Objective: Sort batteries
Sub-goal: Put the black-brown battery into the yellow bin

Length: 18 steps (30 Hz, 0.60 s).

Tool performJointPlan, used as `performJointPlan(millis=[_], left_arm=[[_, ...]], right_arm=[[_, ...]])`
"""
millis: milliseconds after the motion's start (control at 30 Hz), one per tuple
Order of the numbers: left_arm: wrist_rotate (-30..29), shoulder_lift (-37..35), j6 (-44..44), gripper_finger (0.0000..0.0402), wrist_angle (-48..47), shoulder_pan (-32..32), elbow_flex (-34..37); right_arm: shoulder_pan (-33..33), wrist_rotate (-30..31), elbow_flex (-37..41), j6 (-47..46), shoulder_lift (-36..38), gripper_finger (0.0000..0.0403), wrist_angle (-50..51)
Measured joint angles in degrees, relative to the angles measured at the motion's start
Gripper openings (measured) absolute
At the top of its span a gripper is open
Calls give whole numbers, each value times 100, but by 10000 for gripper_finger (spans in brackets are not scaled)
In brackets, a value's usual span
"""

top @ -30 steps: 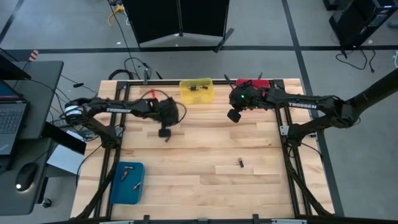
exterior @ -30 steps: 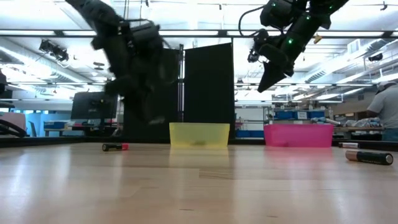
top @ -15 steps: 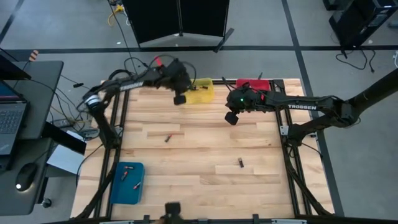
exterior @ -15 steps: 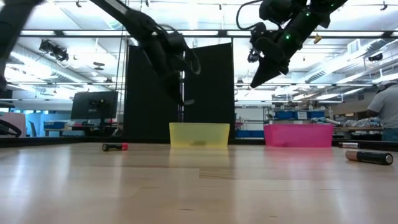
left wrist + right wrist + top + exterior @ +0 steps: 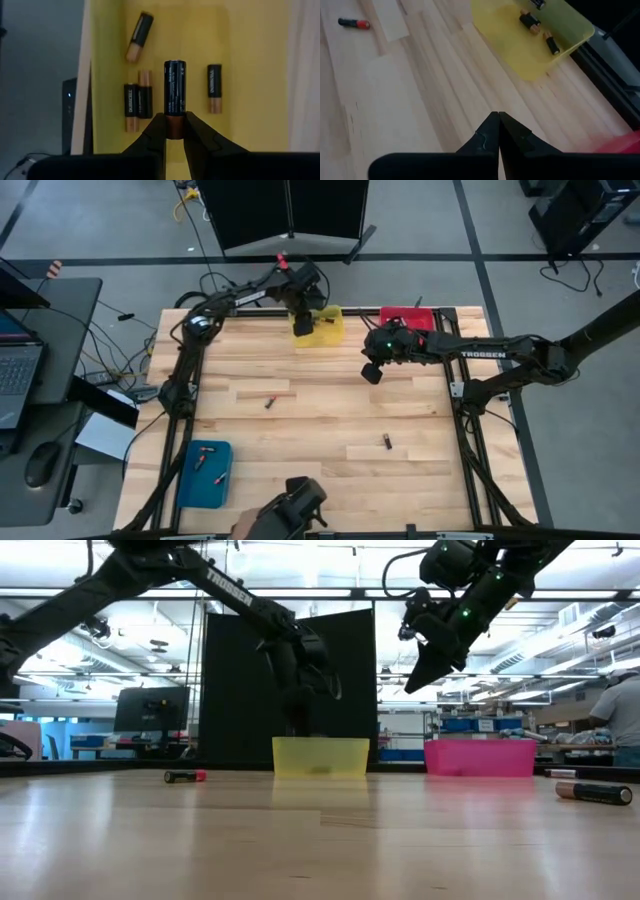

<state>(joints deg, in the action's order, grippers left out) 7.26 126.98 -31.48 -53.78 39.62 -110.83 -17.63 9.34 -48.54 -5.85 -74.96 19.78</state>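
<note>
Blue plastic bin (image 5: 204,473): sits at the table's near-left corner; three small red-marked cells (image 5: 210,463) lie inside it.
Red-tipped black battery (image 5: 270,400): lies loose on the pale wooden table (image 5: 320,420), left of centre, well apart from every bin.
Left gripper (image 5: 174,131): hangs over the yellow plastic bin (image 5: 318,330) at the table's far edge; its two dark fingers are clenched on the copper end of a black cylindrical battery (image 5: 174,99), which points out over the bin's floor.
Yellow bin contents: four black-and-copper cells (image 5: 137,100) lie flat on the bin floor, two of them side by side and touching, the other two apart.
Right gripper (image 5: 498,128): held above the table between the yellow bin and the red plastic bin (image 5: 405,316), nearer the red one; its fingers are pressed together with nothing between them.
Small dark battery (image 5: 387,442): lies alone on the table, right of centre, towards the near edge.
Red bin: stands at the far edge, just right of the yellow bin; its contents cannot be made out.
</note>
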Motion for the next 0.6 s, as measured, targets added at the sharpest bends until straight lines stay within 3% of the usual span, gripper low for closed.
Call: performJointPlan(millis=[333,600], left_arm=[[-3,274,39,47,3,7,44],[-15,317,147,99,13,-2,48]], right_arm=[[0,0,137,-157,0,13,-160],[0,0,137,-157,0,14,-215]])
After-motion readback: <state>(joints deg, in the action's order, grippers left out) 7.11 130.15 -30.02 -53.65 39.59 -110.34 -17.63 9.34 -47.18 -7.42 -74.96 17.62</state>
